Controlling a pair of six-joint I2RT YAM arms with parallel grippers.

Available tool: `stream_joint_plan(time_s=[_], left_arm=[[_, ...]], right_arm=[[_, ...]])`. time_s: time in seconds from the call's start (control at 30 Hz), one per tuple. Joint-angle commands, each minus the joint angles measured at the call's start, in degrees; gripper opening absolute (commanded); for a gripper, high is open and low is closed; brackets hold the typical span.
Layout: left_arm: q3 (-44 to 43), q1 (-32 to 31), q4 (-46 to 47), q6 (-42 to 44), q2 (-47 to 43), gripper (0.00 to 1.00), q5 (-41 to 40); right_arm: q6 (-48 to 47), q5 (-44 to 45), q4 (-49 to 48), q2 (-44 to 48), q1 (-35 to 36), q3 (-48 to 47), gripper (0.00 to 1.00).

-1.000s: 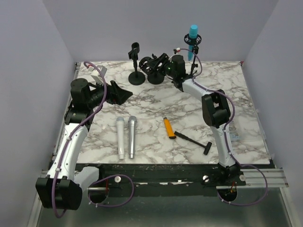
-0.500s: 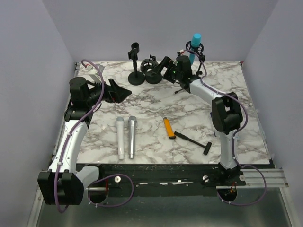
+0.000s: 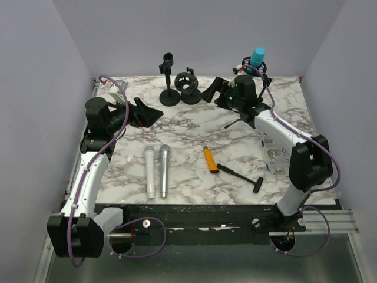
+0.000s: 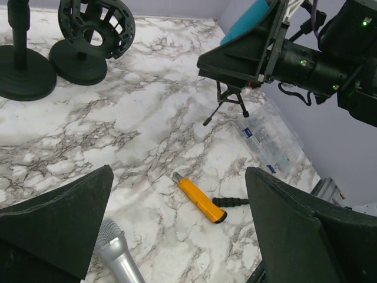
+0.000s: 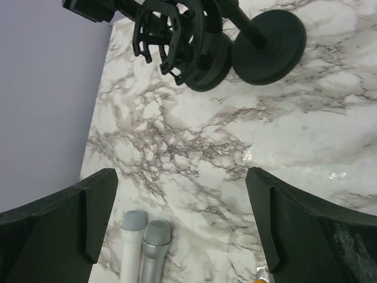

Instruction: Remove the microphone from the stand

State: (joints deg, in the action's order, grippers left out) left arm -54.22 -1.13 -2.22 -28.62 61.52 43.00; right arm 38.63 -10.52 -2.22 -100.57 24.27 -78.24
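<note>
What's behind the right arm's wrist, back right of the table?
A turquoise microphone on a small black tripod stand: its top and the stand's feet show. The right arm's wrist covers what lies between.

Left arm (image 3: pixel 85 180) and right arm (image 3: pixel 277 125) alike: white shells on the long links, bulky black housings at the joints and bases. A thin purple cable (image 3: pixel 109 78) loops loosely along each, outside the shells. Fingers (image 5: pixel 306 236) are flat matte-black wedges; small green lights (image 4: pixel 363 22) glow on the right arm's black wrist housing.
</note>
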Motion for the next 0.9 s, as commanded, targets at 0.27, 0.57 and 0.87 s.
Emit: stream_joint_plan(time_s=[0.27,0.57,0.87], left_arm=[[5.3,-1.1,8.5,-0.8,-5.8,0.98,-8.6],[6.4,-1.3,11.5,-1.2,-6.6,0.99,-5.7],[6.7,-1.5,12.2,-1.0,-6.6,0.99,-5.3]], right_arm=[[-8.8,1.6,3.8,9.3,-6.4,6.2,1.0],[-8.3,-11.7,-10.9,0.5,-6.5,3.5,1.0],[-15.3,-9.2,-7.5,-5.7,-6.6,-8.4,1.0]])
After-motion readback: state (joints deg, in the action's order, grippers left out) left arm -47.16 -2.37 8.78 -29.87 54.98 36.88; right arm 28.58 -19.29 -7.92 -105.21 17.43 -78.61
